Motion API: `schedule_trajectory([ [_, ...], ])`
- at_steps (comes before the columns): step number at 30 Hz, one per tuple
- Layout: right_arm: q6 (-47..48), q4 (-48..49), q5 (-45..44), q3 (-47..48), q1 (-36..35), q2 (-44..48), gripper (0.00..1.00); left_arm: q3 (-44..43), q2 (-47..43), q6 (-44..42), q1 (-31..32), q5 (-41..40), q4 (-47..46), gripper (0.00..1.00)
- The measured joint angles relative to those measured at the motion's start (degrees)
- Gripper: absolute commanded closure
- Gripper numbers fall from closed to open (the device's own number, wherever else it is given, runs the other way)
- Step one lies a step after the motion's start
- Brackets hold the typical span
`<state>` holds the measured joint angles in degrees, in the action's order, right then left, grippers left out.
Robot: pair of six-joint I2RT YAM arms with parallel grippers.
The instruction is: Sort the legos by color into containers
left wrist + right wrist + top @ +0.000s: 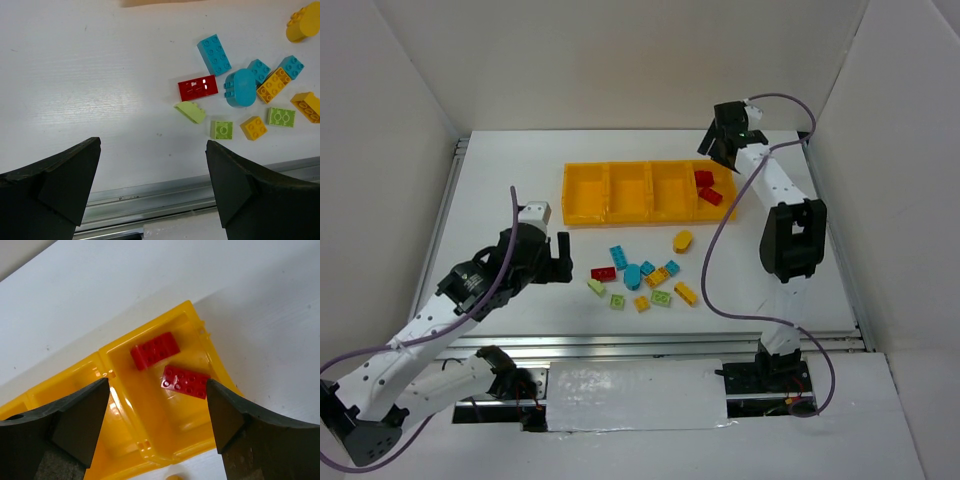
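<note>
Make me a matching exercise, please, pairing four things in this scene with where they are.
Things:
1. two red bricks
2. rounded yellow brick
3. rounded cyan brick
4. left gripper

Places:
A. in the middle of the loose pile
B. inside the rightmost compartment of the tray
C. open, left of the pile
D. alone on the table, between tray and pile

Pairs: 1-B, 2-D, 3-A, 4-C

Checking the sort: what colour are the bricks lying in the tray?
Red, both studded plastic bricks; clearest in the right wrist view.
</note>
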<state>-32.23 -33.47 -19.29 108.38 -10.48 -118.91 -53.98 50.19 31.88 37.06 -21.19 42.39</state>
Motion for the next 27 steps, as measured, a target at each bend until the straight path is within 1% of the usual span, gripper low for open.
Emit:
schedule_trajectory([
  [4, 0.2, -0.8, 0.8, -0.2, -0.2, 2.0, 0.14, 0.0, -1.5, 0.1, 0.0, -0.3, 0.0, 0.0],
  [6, 0.5, -0.4, 1.6, -2.8, -0.8, 5.0, 0.08, 0.0, -2.1, 0.2, 0.0, -1.0, 0.1, 0.0],
  [8, 1.0, -0.5, 2.4, -7.2, -3.0, 9.9, 0.06, 0.0, -2.7, 1.5, 0.0, -2.8, 0.4, 0.0],
  [9, 1.4, -0.1, 2.6, -9.7, -4.9, 12.8, 0.0, 0.0, -2.9, 1.9, 0.0, -3.7, 0.8, 0.01],
  [10, 1.7, 1.1, 2.8, -13.4, -7.4, 16.2, 0.0, 0.0, -3.3, 3.0, 0.0, -5.1, 1.3, 0.0],
  [12, 2.0, 3.0, 3.3, -20.5, -14.9, 23.1, 0.0, 0.0, -4.6, 4.5, 0.0, -7.9, 2.7, 0.0],
  [15, 2.1, 5.2, 5.9, -26.7, -27.2, 28.0, 0.0, 0.0, -7.5, 6.7, 0.0, -11.4, 4.3, 0.01],
  [18, 2.2, 6.1, 7.6, -27.7, -33.8, 26.2, 0.03, 0.0, -9.6, 8.2, 0.0, -13.7, 5.3, 0.01],
  [22, 3.6, 6.1, 8.1, -26.0, -38.5, 17.9, 0.08, 0.0, -10.5, 9.1, 0.0, -15.0, 5.7, 0.01],
  [24, 3.7, 4.4, 7.6, -24.3, -40.7, 13.6, 0.09, 0.0, -10.2, 9.1, 0.0, -15.1, 5.7, 0.0],
  [26, 3.1, 2.8, 6.1, -22.7, -43.3, 10.6, 0.09, 0.0, -9.9, 9.1, 0.0, -15.1, 5.7, 0.0],
  [27, 2.8, 1.8, 5.1, -22.2, -44.5, 9.7, 0.06, 0.0, -9.8, 9.1, 0.0, -15.1, 5.7, 0.01],
])
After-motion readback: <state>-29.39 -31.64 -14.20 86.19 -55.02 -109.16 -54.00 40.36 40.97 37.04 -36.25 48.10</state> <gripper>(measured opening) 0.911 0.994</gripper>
